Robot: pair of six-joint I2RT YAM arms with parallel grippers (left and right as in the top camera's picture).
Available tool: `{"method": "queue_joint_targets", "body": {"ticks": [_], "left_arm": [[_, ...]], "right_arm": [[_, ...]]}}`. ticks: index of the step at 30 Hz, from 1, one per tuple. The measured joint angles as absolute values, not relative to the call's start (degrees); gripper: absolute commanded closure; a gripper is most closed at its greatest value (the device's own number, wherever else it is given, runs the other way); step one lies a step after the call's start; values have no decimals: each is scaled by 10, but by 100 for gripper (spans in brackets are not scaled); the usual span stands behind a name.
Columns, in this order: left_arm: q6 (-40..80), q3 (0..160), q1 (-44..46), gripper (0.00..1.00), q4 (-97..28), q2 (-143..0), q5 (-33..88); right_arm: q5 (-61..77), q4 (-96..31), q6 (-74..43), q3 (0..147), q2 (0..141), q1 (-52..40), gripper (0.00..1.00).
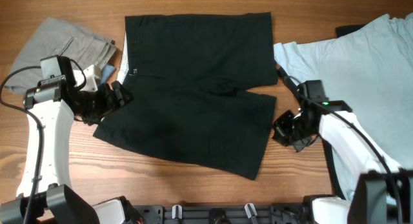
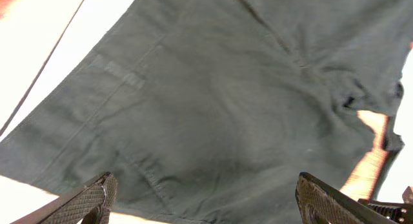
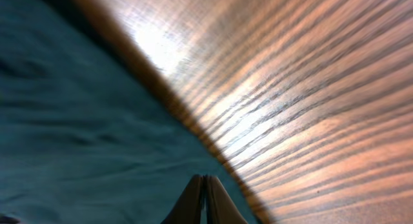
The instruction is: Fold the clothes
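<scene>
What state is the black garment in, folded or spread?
Spread out: the black garment lies flat, both legs showing side by side.

We list two arms, the left arm (image 1: 45,143) at eight o'clock and the right arm (image 1: 343,137) at four o'clock, both with white rounded links and black wrist heads, with a thin black cable (image 1: 14,74) on the left, a green light (image 1: 326,104) on the right, and cross-hatched black fingers (image 2: 84,201).

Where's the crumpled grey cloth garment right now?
Overhead view, top-left of the wooden table: the crumpled grey cloth garment lies just left of the flat black cloth, beyond the left pincer.
</scene>
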State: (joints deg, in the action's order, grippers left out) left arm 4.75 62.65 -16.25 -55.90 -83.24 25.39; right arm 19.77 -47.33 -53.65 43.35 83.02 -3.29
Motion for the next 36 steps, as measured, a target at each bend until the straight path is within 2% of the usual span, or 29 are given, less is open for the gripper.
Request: {"method": "queue_joint_targets", "body": {"ticks": [2,6,8,13,14,16,17,19,21,26,30,33,36], "left_arm": [[46,627,-163,22,-545,-832,270],[40,627,-161,45,-521,-832,289],[35,627,-154,50,-515,-832,292],[37,627,-125,40,-508,-832,296],[37,627,-121,34,-507,-832,298],[36,627,-117,27,-507,-832,299],[36,627,-117,26,-507,-832,299],[37,627,-117,25,-512,-832,299],[37,627,-117,24,-516,-832,299],[37,627,-117,22,-519,-832,299],[37,627,-117,20,-520,-832,299],[37,627,-117,20,-520,-832,299],[37,627,-117,20,-519,-832,299]], "right_arm": [[197,-457,-508,445,803,-29,74],[219,-349,-425,454,781,-42,83],[229,-329,-408,455,783,-57,83],[281,-440,-392,462,861,-166,80],[283,-453,-399,462,880,-188,76],[280,-451,-423,462,915,-217,75],[274,-438,-433,462,932,-224,78],[263,-430,-454,464,973,-231,91],[263,-444,-480,475,991,-225,96],[305,-460,-520,480,1017,-178,96],[284,-475,-523,479,1008,-103,96],[202,-497,-523,479,981,-54,94],[127,-504,-521,481,958,-31,84]]}}
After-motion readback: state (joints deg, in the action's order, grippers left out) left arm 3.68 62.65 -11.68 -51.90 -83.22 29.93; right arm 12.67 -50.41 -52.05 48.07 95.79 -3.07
